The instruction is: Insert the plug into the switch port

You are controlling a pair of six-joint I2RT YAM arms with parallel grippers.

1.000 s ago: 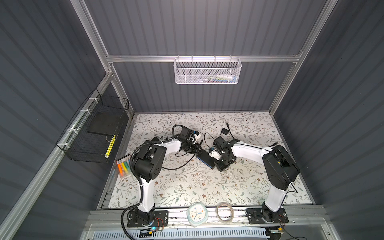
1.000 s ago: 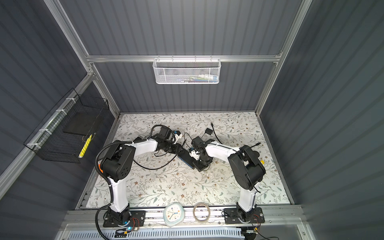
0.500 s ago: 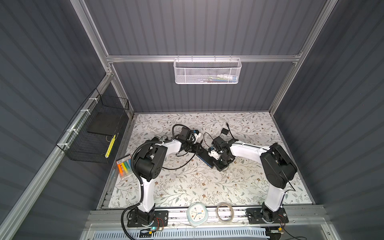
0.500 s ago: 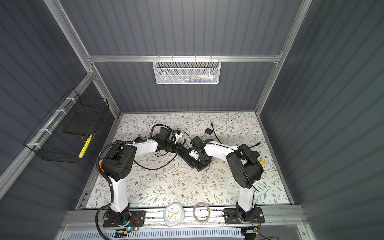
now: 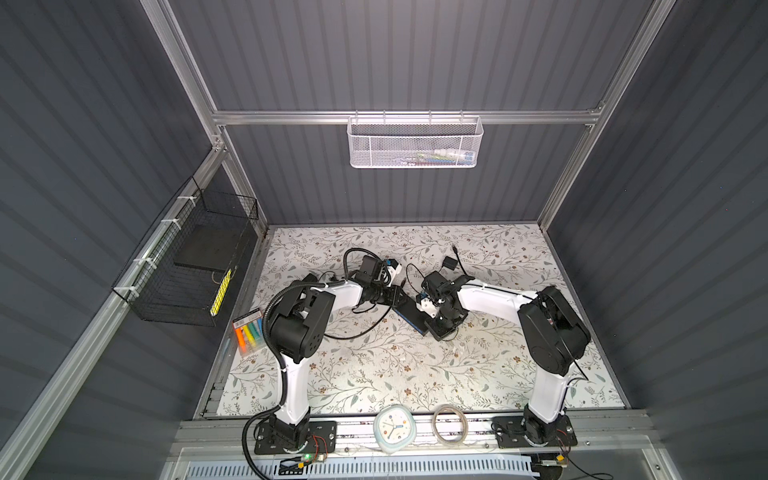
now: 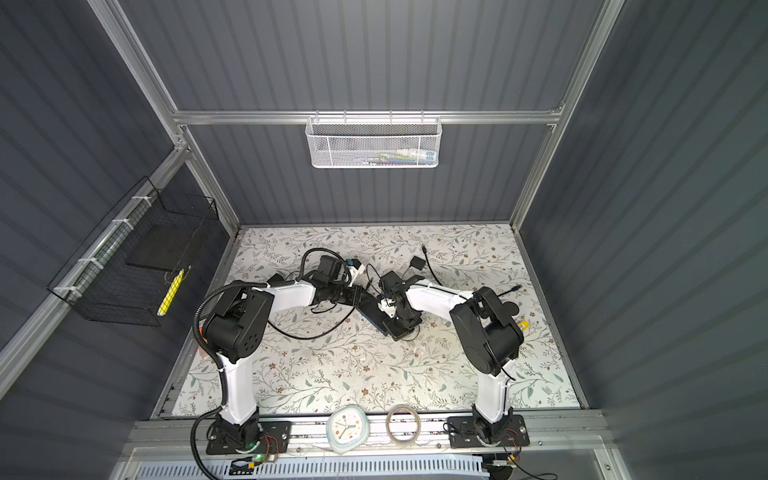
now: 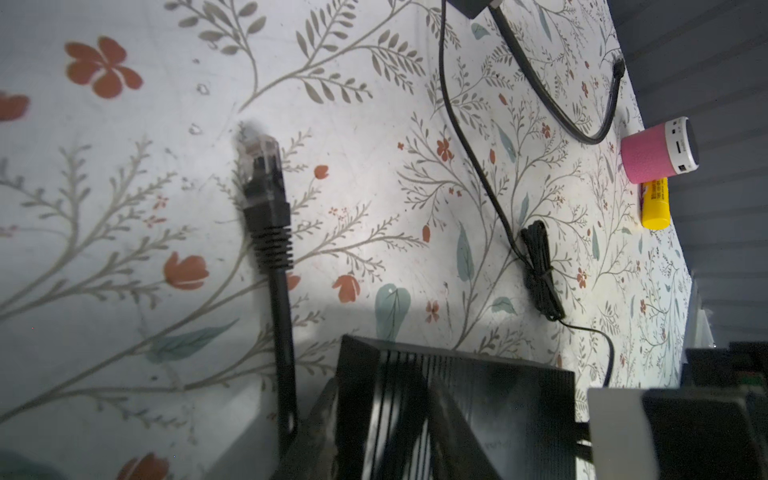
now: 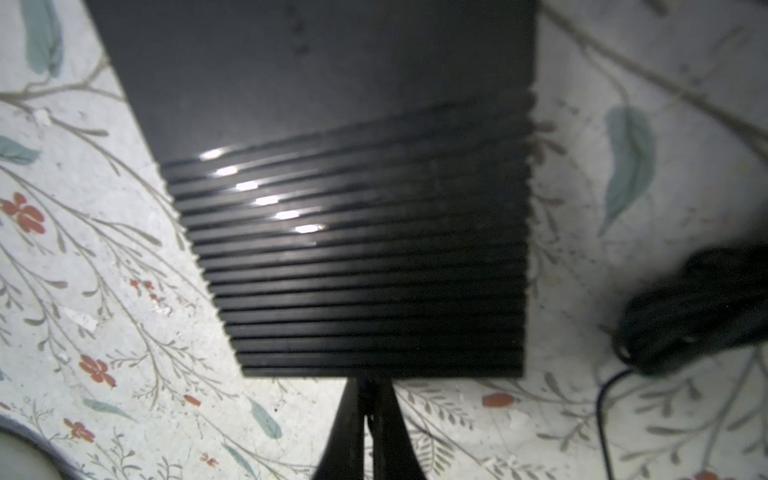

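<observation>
Slide risk in both top views: network switch (image 5: 411, 316) lies loose on the floral mat (image 5: 374, 374). Left wrist: left gripper (image 7: 286, 451) has its fingers about the switch, beside the cable (image 7: 282, 332) behind the RJ45 plug (image 7: 262, 166), whose long axis points away, past the switch corner; it may swivel or miss. Right wrist: right gripper (image 8: 369, 411), tips pressed together, just touches the switch's end.

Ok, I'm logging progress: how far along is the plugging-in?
Done: the left hand has its fingers about the switch; the shut right hand sits at the edge of the switch. Under way: the Ethernet plug lies on the mat, beside the switch. Left: aligning and inserting it.
</observation>
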